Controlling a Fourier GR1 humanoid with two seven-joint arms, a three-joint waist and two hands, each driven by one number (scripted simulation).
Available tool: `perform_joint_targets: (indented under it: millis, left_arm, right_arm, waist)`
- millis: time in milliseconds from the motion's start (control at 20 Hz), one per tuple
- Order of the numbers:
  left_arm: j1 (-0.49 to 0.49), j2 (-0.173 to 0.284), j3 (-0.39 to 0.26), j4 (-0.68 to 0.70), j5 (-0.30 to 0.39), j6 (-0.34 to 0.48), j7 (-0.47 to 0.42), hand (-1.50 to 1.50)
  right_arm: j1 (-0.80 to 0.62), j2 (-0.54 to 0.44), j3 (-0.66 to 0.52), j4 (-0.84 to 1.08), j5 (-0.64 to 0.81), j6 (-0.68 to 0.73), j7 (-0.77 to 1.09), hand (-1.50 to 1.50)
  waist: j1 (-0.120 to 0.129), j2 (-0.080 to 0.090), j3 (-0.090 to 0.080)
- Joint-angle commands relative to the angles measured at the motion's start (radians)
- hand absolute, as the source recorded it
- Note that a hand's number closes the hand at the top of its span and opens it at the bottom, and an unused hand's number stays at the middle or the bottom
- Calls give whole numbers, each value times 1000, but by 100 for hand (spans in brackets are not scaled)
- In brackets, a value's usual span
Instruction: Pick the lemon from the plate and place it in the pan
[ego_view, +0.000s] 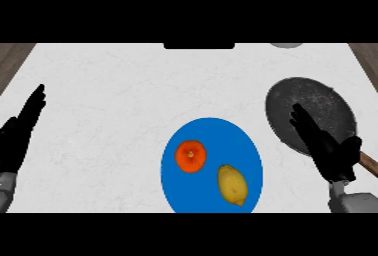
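White marbled counter (111, 100). Near its front edge, towards the middle, a blue plate (181, 195). On the plate's right half, a yellow lemon (232, 184), lying lengthwise. Just beside it, up and to the left, an orange fruit (190, 156), apart from the lemon. Towards the counter's right edge, a dark grey pan (314, 102), wooden handle (367, 162) pointing to the front right corner. Right robot hand (328, 150) over the pan's near part, fingers straight, open, holding nothing. Left robot hand (22, 127) at the counter's left edge, open, fingers up, resting.
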Motion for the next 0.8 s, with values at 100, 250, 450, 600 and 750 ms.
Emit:
perform_joint_targets:
  millis: [100, 250, 450, 600, 750]
  left_arm:
    - [-25, -144, -48, -72, 56, -1, -63, 0]
    - [-32, -279, -117, -127, 120, -21, -126, 0]
    - [34, -367, -145, -77, 137, -39, -223, 0]
    - [65, -410, -183, -65, 88, -7, -253, 0]
    - [72, -372, -154, -126, 120, -43, -204, 0]
  right_arm:
    - [-125, 62, 64, -93, -106, 193, -92, 150]
    - [-230, 114, 125, -195, -194, 334, -155, 150]
    - [-24, -46, 11, -214, -71, 281, -243, -150]
    - [12, -144, -24, -203, -52, 427, -360, -150]
    - [20, -192, -47, -245, 61, 407, -404, -150]
  waist:
    - [0, 11, -19]
    - [23, 4, -20]
    - [-30, 11, -20]
    - [-22, 11, -19]
    - [-18, 10, -19]
